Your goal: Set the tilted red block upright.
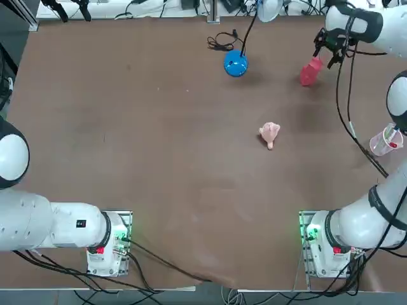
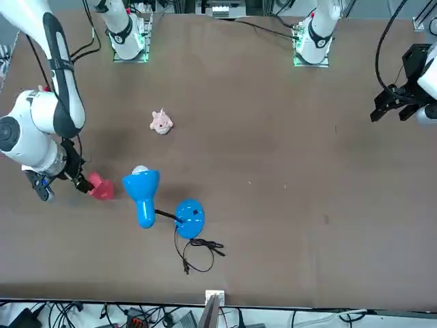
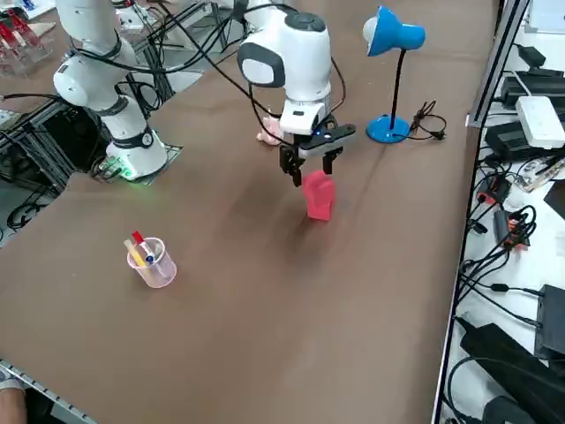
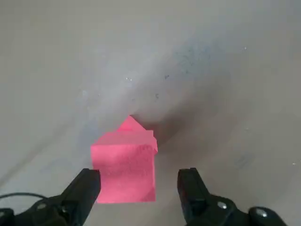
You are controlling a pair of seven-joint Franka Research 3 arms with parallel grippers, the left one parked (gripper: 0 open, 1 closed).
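the right tool hangs open well above the red block, fingers not around it, not touching; the block stands on the bench at about 1 o'clock in the top view, looking near upright; next, likely a clean lift away.

brown table filling most of every view, matte and faintly scuffed. blue desk lamp standing near the far edge, round base on the surface, black cord coiled beside it. clear plastic cup with pens toward the right edge. tangled cables, white box and dark gear along a shelf beyond the far edge. even overhead light, soft shadows.
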